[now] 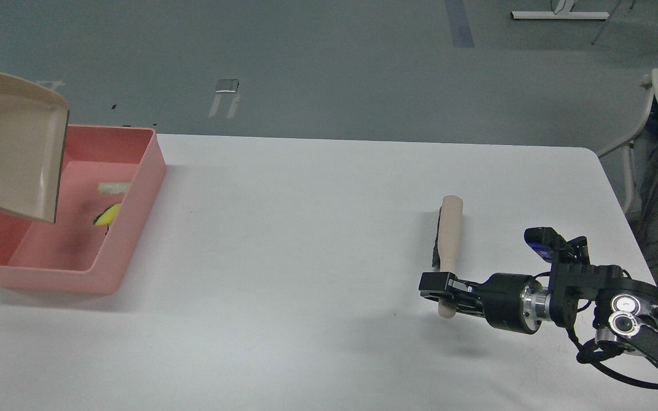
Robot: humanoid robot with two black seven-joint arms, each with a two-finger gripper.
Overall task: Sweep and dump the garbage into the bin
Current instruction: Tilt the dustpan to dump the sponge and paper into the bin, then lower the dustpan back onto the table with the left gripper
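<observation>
while the dustpan (12, 145) hangs tipped over the bin (135, 194) at the table's (306, 228) left edge, the garbage (109, 214) lies inside it. dumping looks done. right pincer (440, 285) grips the brush (450, 245) handle; left pincer is out of view, and next the dustpan needs setting down.

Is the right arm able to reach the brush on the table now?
Probably yes: the right claw is already at the handle end of the brush, and nothing lies between them on the table.
</observation>
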